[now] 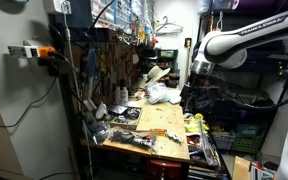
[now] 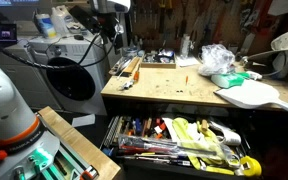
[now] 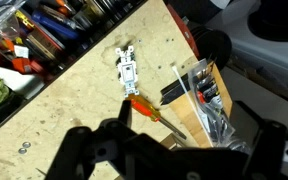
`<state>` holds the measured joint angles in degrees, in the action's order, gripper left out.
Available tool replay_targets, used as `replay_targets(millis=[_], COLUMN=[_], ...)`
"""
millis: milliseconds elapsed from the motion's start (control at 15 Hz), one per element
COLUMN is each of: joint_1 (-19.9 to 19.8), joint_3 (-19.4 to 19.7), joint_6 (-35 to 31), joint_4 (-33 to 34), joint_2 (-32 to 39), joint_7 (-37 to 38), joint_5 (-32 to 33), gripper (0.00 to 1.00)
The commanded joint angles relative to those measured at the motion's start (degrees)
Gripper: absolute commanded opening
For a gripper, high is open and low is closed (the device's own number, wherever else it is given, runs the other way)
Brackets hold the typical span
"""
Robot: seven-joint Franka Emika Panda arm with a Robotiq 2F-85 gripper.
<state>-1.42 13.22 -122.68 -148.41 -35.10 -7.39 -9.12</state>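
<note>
Hand (image 3: pixel 174 160) sits at the bottom edge of the wrist view, jaws spread wide with nothing between them, hovering clear above the worktop (image 3: pixel 64 125).

Largest to smallest:
- Worktop: bare ply, fills most of the wrist frame.
- Open tool drawer (image 2: pixel 108 138): lower centre of an exterior view, packed with hand tools. It shows at upper left in the wrist view.
- Wooden board (image 3: pixel 176 88): right of centre, with a bag of small hardware on it.
- White wall switch (image 3: pixel 129 72): upper centre, lying flat.
- Orange-handled screwdriver (image 3: pixel 149 108): just below the switch, can't tell if they touch. The blade runs to the lower right beside the board. It's the item nearest my hand.

My read on the step: approach and hover, no contact yet. A grasp would call for a straight descent with the wrist turned so the jaws cross the handle rather than run along it. It would also need clearance from the board on the blade side.

View differences:
- The wrist view best resolves the screwdriver and switch.
- Both exterior views show a crumpled plastic bag (image 2: pixel 216 60) on the worktop, which the wrist view misses.
- My arm (image 1: pixel 246 45), high at upper right, shows in an exterior view.
</note>
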Motion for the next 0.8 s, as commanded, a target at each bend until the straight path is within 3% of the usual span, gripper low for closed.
replay_targets(millis=[0, 400, 733], joint_1=[-1.19, -1.19, -0.63], joint_3=[-1.05, -1.05, -7.28], joint_6=[0.27, 0.27, -3.65], joint_4=[0.15, 0.15, 0.72], joint_2=[0.18, 0.18, 3.05], joint_7=[-0.61, -0.62, -2.03], joint_5=[-0.76, -0.76, 8.0], gripper=[1.0, 1.0, 1.0])
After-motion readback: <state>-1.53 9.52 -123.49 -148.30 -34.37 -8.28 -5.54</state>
